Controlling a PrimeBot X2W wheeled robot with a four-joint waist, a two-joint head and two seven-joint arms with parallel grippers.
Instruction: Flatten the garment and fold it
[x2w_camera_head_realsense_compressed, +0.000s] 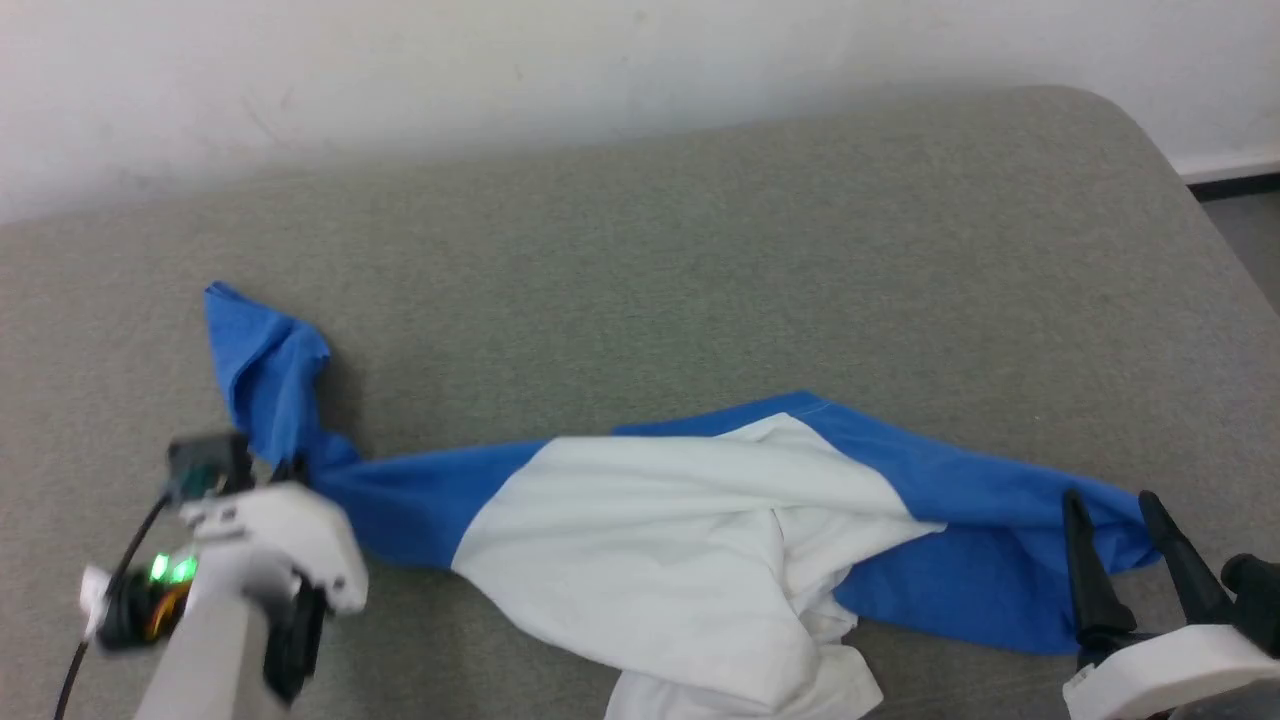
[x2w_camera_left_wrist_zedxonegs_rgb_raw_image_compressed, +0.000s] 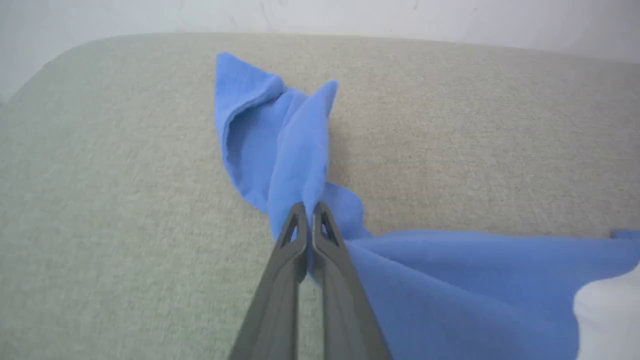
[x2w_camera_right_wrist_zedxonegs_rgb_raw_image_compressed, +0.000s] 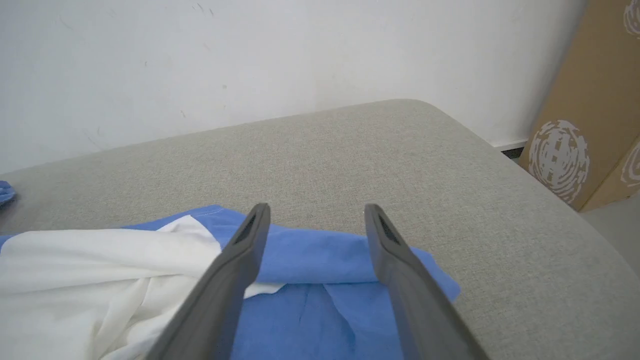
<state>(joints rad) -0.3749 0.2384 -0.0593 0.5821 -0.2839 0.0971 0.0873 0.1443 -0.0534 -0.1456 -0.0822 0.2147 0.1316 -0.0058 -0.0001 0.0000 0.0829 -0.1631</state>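
Across the lower middle of the head view, the garment (x2w_camera_head_realsense_compressed: 690, 520) lies bunched in a long twisted strip on the grey padded surface (x2w_camera_head_realsense_compressed: 700, 200), with blue sleeves at both ends and the white body crumpled between. At the bottom centre of the left wrist view, the left gripper (x2w_camera_left_wrist_zedxonegs_rgb_raw_image_compressed: 309, 207) has its fingers pressed together on one sleeve, with cloth pinched between them. At lower right of the head view, the right gripper (x2w_camera_head_realsense_compressed: 1110, 500) holds its fingers apart over the other sleeve's end, gripping nothing. This looks like the flattening step, with nothing folded yet. Next, I judge, the right fingers should close on that sleeve so both arms can draw the garment taut. No writing is readable; a cardboard box (x2w_camera_right_wrist_zedxonegs_rgb_raw_image_compressed: 590, 125) carries only pale whorl prints
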